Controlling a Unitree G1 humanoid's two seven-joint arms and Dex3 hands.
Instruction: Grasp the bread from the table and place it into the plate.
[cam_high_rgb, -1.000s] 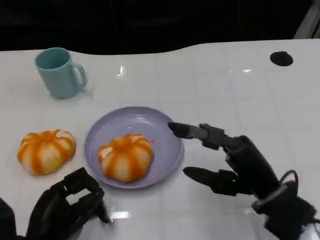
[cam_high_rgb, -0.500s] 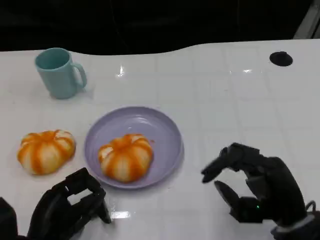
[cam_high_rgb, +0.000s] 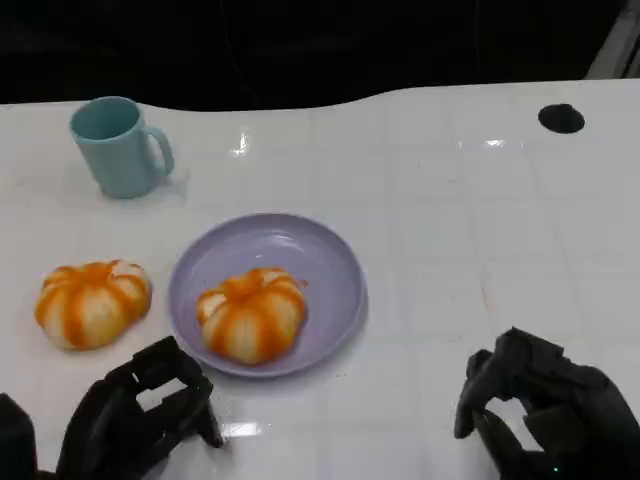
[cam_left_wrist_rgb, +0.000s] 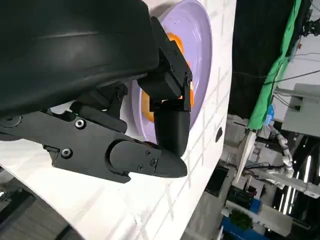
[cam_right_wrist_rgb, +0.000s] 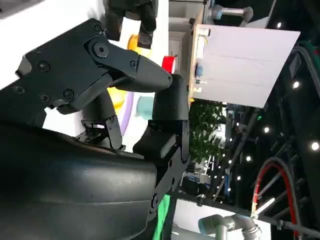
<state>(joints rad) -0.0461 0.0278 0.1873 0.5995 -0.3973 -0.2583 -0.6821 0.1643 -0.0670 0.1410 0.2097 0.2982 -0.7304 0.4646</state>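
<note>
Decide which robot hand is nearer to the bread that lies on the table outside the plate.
The left. The left robot hand sits just in front of the bread on the table. The right robot hand is far across, beyond the plate from it.

One bread (cam_high_rgb: 251, 313) lies in the plate (cam_high_rgb: 330, 262), another bread (cam_high_rgb: 92, 302) left of it.

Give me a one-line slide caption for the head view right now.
One bread sits in the purple plate, another bread on the table; both hands empty.
</note>
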